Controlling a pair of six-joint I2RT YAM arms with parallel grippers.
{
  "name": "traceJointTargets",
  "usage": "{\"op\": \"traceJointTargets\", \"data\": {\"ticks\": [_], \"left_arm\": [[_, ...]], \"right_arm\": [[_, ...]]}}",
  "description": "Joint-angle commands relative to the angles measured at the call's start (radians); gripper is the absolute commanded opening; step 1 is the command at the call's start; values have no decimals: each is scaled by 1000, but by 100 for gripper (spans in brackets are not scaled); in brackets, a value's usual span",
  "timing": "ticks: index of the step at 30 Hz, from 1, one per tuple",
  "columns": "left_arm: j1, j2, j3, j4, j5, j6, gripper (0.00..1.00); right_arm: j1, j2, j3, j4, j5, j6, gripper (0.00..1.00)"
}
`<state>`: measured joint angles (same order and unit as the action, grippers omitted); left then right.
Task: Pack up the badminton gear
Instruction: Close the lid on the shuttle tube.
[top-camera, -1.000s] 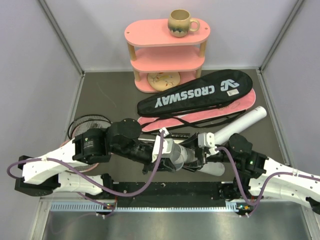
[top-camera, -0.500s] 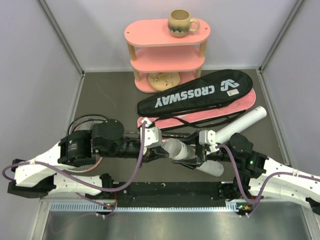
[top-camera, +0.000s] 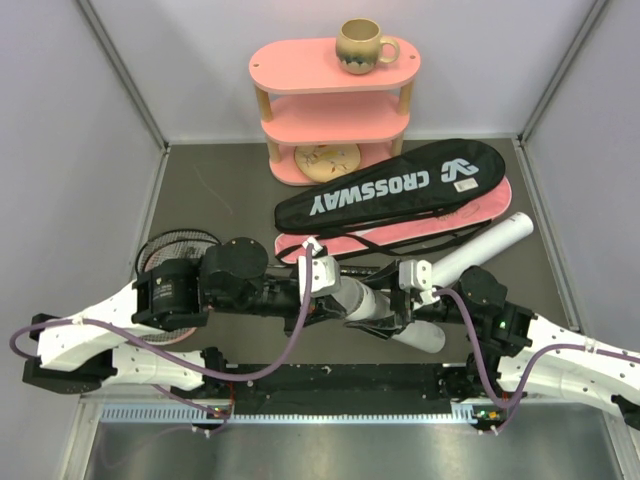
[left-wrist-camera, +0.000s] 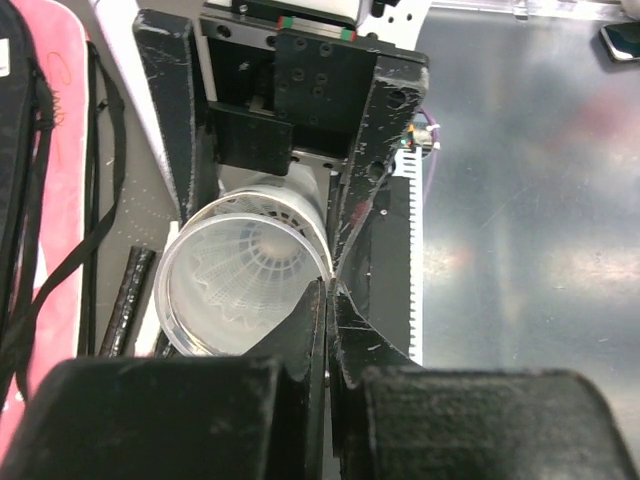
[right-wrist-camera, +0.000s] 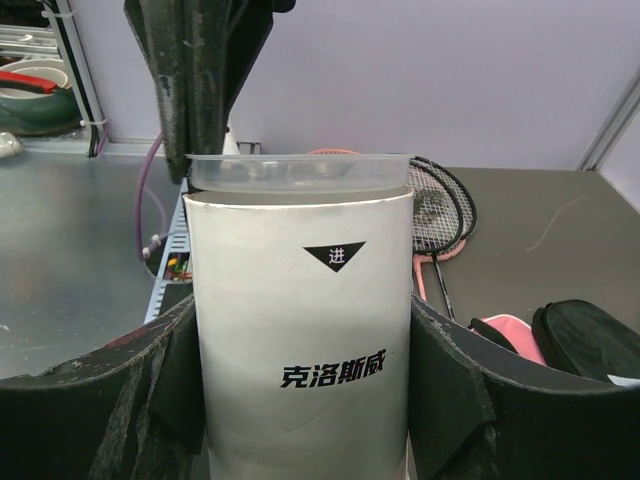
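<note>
My right gripper (top-camera: 398, 318) (right-wrist-camera: 302, 330) is shut on a white tube (top-camera: 385, 312) (right-wrist-camera: 300, 300) with black print, its open clear-rimmed mouth toward the left arm. A white plastic shuttlecock (left-wrist-camera: 258, 262) sits inside the tube (left-wrist-camera: 215, 320). My left gripper (top-camera: 333, 292) (left-wrist-camera: 328, 288) is shut and empty, its tips touching the tube's rim. A second white tube (top-camera: 490, 245) lies at the right. The black CROSSWAY bag (top-camera: 400, 185) lies on a pink bag (top-camera: 395, 228). Rackets (top-camera: 178, 248) (right-wrist-camera: 440, 215) lie at the left, partly under the left arm.
A pink three-tier shelf (top-camera: 335, 100) stands at the back with a beige mug (top-camera: 362, 45) on top. Grey walls close in the table at left, right and back. A black rail (top-camera: 340, 378) runs along the near edge.
My left gripper drew back left from the tube's mouth, then came forward again to its rim. The right gripper and the tube have stayed still.
</note>
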<state>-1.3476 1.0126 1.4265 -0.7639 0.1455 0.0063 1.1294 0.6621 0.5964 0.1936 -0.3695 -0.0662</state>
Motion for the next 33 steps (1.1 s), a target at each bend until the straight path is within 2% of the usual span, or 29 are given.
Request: {"op": "traceJointTargets", "data": {"ticks": [1, 4, 10, 16, 18, 28, 33], "left_arm": [[2, 3, 14, 48, 89, 1, 0], [4, -3, 12, 57, 138, 3, 0], [7, 27, 31, 25, 138, 7, 0], [13, 34, 40, 8, 11, 15, 0], [15, 37, 41, 6, 12, 17, 0], [22, 55, 43, -14, 105, 18, 0], [27, 96, 45, -41, 239, 37, 0]], "right_arm": [[0, -2, 32, 75, -19, 12, 0], [0, -4, 36, 70, -23, 14, 0], [0, -12, 40, 72, -39, 20, 0], [0, -15, 37, 72, -51, 26, 0], [0, -19, 36, 70, -54, 25, 0], [0, -22, 36, 79, -62, 25, 0], [0, -21, 39, 93, -83, 28, 0]]}}
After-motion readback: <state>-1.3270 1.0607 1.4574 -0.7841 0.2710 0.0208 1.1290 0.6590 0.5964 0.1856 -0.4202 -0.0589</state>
